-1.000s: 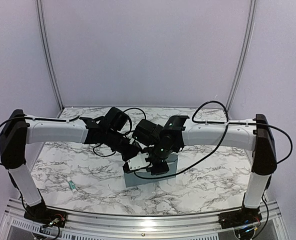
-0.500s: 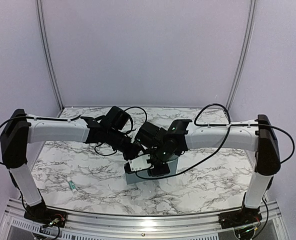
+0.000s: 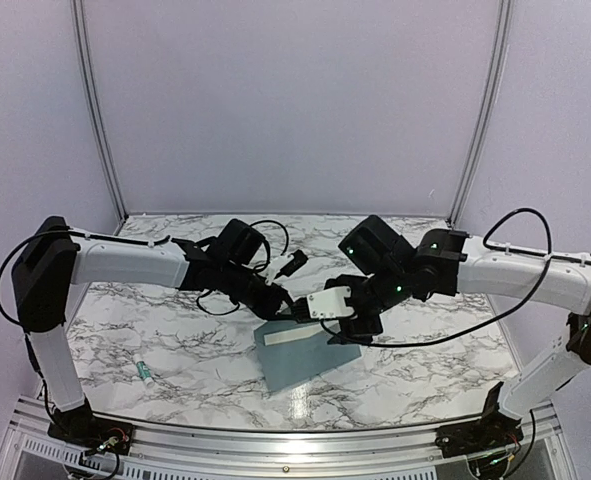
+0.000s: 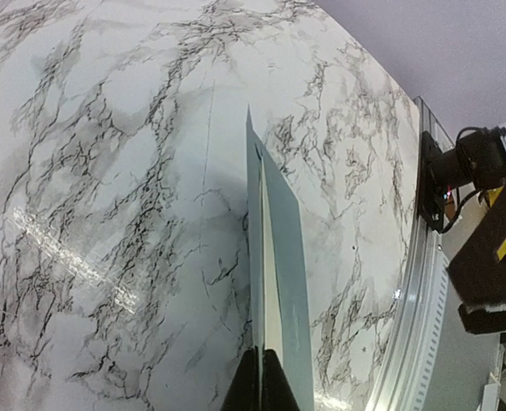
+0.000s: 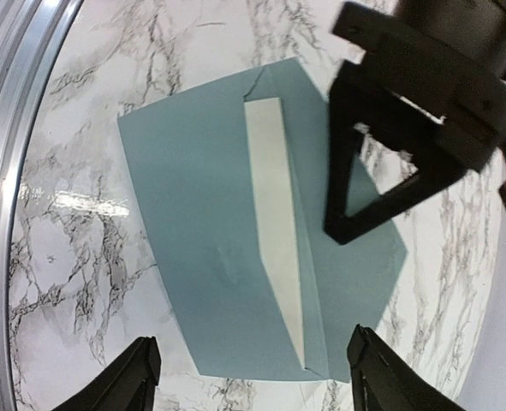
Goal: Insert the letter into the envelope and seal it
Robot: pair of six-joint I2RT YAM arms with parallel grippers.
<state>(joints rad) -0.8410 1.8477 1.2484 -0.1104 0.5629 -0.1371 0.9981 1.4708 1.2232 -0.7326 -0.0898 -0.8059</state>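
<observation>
White-and-grey marbled desk (image 3: 155, 330), enclosed by pale lilac walls (image 3: 295, 100). The envelope (image 5: 201, 240), blue-grey, is at the desk's centre-front between the arms, with a cream strip (image 5: 274, 214) showing along the flap fold. Left tool (image 4: 259, 385) is pinched tight on the envelope's edge; right tool (image 5: 257, 377) is spread wide above it, holding nothing.

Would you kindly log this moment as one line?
left gripper: shut on envelope | right gripper: open, above envelope | cream sheet: partly showing in envelope
</observation>
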